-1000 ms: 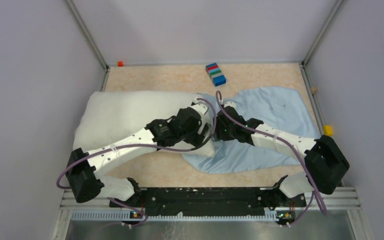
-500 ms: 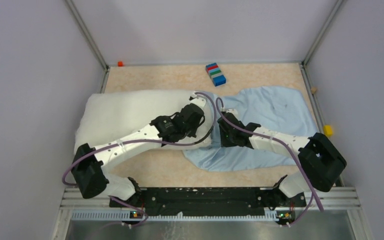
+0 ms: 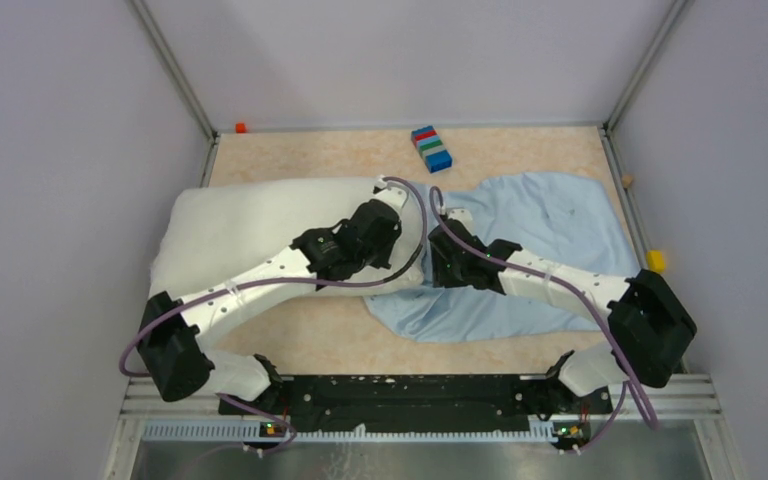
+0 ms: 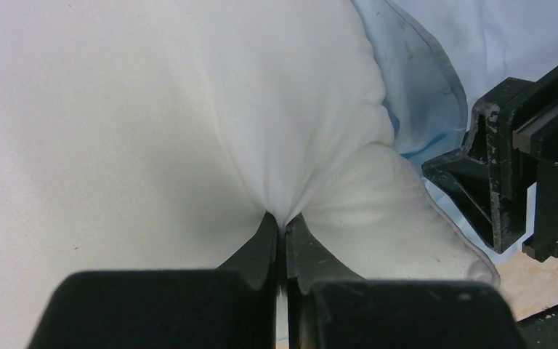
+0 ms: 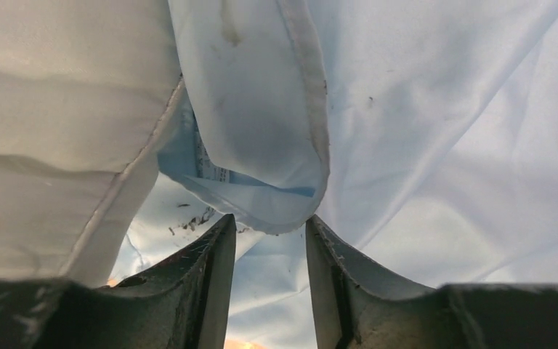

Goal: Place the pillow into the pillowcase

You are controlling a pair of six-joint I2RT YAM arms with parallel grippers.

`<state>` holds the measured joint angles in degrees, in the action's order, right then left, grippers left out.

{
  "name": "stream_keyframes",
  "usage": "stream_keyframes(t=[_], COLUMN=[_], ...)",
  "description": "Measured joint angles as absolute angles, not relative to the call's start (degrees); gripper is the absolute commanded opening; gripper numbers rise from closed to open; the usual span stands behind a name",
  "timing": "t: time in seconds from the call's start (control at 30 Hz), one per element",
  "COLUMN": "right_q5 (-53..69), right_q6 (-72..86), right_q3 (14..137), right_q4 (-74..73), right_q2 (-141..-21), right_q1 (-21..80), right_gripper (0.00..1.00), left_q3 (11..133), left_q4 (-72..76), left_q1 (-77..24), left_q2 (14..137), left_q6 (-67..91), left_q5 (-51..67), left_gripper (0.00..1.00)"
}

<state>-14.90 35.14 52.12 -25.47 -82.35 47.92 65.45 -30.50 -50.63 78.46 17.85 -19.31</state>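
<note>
Beige speckled table (image 3: 310,160) inside grey walls. At left: pillow (image 3: 230,230), lying flat, its right end overlapping the edge of pillowcase (image 3: 560,215). At right: pillowcase spread limp and wrinkled, touching pillow. Over pillow's right end: left gripper (image 4: 283,225), clamped tight on a pinch of pillow fabric, creases fanning out from the tips. Just beside it, at pillowcase's left edge: right gripper (image 5: 269,224), jaws part-way apart, a folded hem hanging between the tips. Near the far edge, apart from both: stack of coloured blocks (image 3: 431,148).
</note>
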Motion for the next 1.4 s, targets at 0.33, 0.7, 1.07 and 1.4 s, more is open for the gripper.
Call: stream_keyframes(t=[0.33, 0.7, 1.07, 1.4], right_q5=[-17.69, -17.72, -18.09, -19.31], right_q6=[47.11, 57.39, 63.40, 60.01], right_q3=[50.96, 45.36, 43.88, 43.59], right_q4=[-27.42, -20.64, -16.93, -17.17], right_q2=[-80.27, -79.44, -81.62, -82.54], right_q1=[48.99, 49.04, 49.04, 49.06], right_gripper=[0.33, 0.33, 0.23, 0.00], left_q3=[65.19, 64.36, 63.09, 63.09], left_q4=[-29.95, -29.47, -28.32, -27.42], left_q1=[-50.33, -50.28, -50.26, -49.98], left_q2=[78.22, 77.23, 76.20, 76.20], left_q6=[17.85, 17.85, 17.87, 18.13], left_q5=[-18.00, -17.19, -16.75, -16.21], left_gripper=[0.00, 0.00, 0.00, 0.00])
